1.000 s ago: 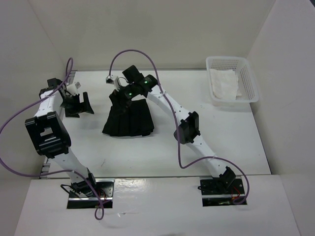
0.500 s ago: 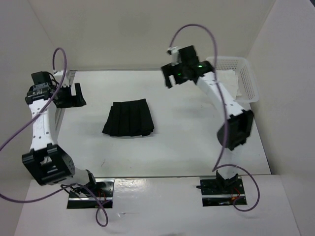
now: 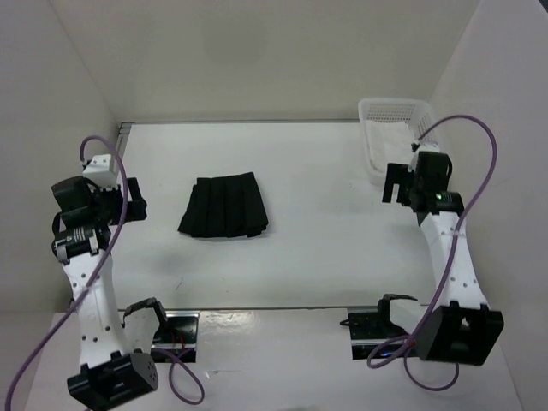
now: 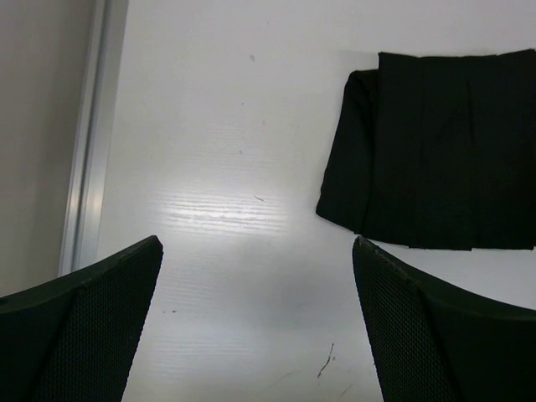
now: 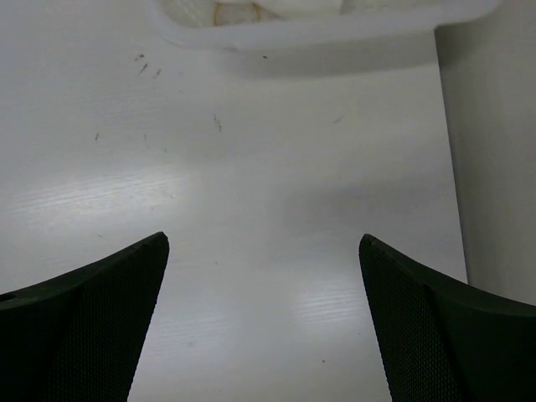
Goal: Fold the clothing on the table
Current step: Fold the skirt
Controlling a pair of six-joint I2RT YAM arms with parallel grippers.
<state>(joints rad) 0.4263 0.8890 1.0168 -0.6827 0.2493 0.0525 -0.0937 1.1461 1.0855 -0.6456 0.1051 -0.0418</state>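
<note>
The clothing [image 3: 224, 205] is a black pleated skirt lying flat and folded into a compact trapezoid on the white table [image 3: 325, 223], left of centre. The left wrist view has the clothing [image 4: 435, 159] at its upper right. My left gripper [image 3: 135, 199] hovers open near the table's left edge, well left of the skirt, with only bare tabletop between its fingers [image 4: 255, 243]. My right gripper [image 3: 390, 183] is open at the far right, next to the basket, and holds nothing [image 5: 262, 239].
A white perforated basket [image 3: 402, 110] with a white cloth [image 3: 387, 141] in it stands at the back right; its rim [image 5: 318, 29] shows just ahead of the right gripper. A grey metal rail [image 4: 88, 151] runs along the table's left edge. White walls enclose the table.
The right arm swung far right to the basket. The left arm drew back toward the near left. The skirt stays put.
</note>
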